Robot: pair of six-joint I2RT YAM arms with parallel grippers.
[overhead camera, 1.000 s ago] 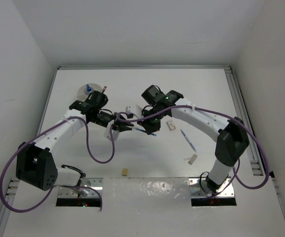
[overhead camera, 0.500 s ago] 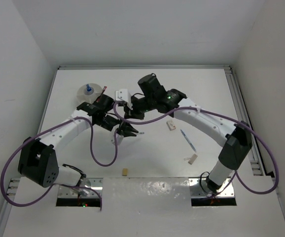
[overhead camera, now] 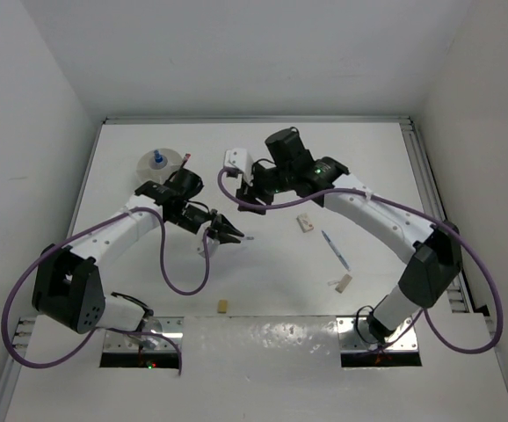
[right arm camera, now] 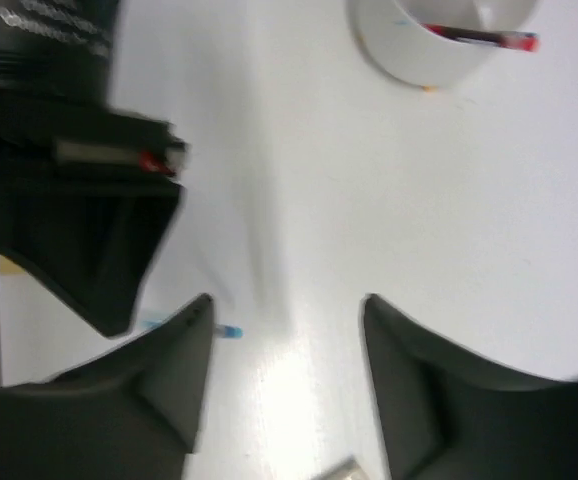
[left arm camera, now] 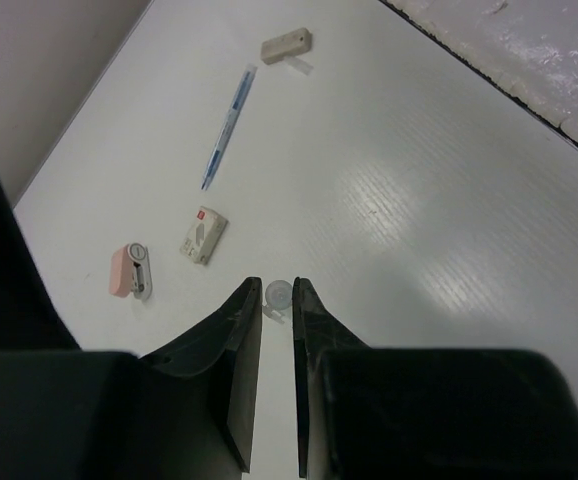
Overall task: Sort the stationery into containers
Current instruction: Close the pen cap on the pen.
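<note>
Two pieces of stationery are sitting in the round white bowl at the far left of the table. The tiny blue-capped bottle is standing upright, and the red-ended pen is lying across the rim with its red end pointing right. Right of the bowl, the left gripper is keeping its jaws narrow on a slim blue-tipped item, which is poking out of the fingertips with its long axis pointing right. Near the front edge a small tan block is lying alone. Farther back, the right gripper is hovering over bare table with its jaws apart and nothing between them. Beyond it, the left wrist view is showing a pink stapler beside a white block that is carrying a red label, its writing too small to read. The blue pen is lying flat, its long axis slanting from far left to near right. Which end is the tip I cannot tell. Just past its near end a second tan block is resting.
</note>
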